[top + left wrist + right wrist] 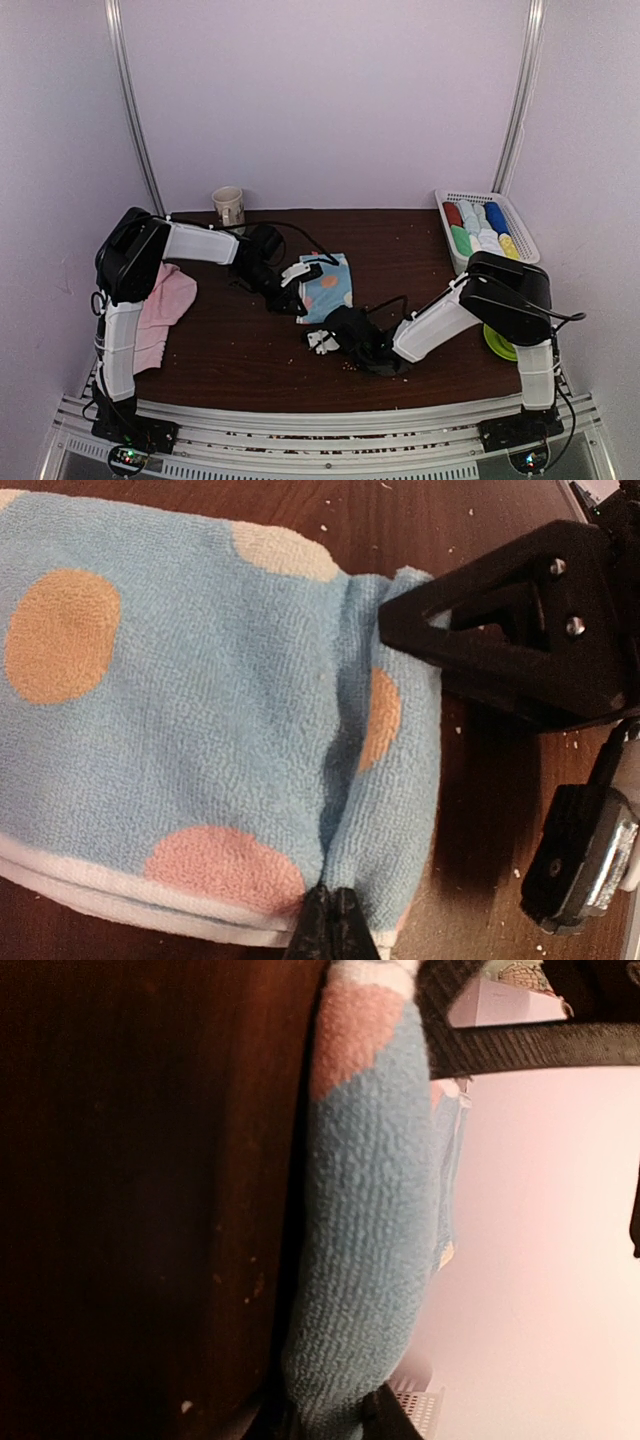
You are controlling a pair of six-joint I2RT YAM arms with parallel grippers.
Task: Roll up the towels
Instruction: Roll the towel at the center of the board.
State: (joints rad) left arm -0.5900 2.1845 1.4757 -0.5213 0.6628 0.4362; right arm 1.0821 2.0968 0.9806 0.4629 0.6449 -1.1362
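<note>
Left jaws are clenched on the raised fold of the blue dotted towel (pixel 200 710), which lies on the desk (pixel 480 780) between them and the right jaws (grip unclear); suggest turning both ends evenly, fold held taut.

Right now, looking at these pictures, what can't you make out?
- Pink towel: top view, the left arm covers part of it.
- Green thing: top view, the right arm hides most of it, so I can't say what it is.
- Basket contents: top view, too small to identify.
- Right tool: right wrist view, the dotted towel fills the space at its fingers, so the grip is unclear.
</note>
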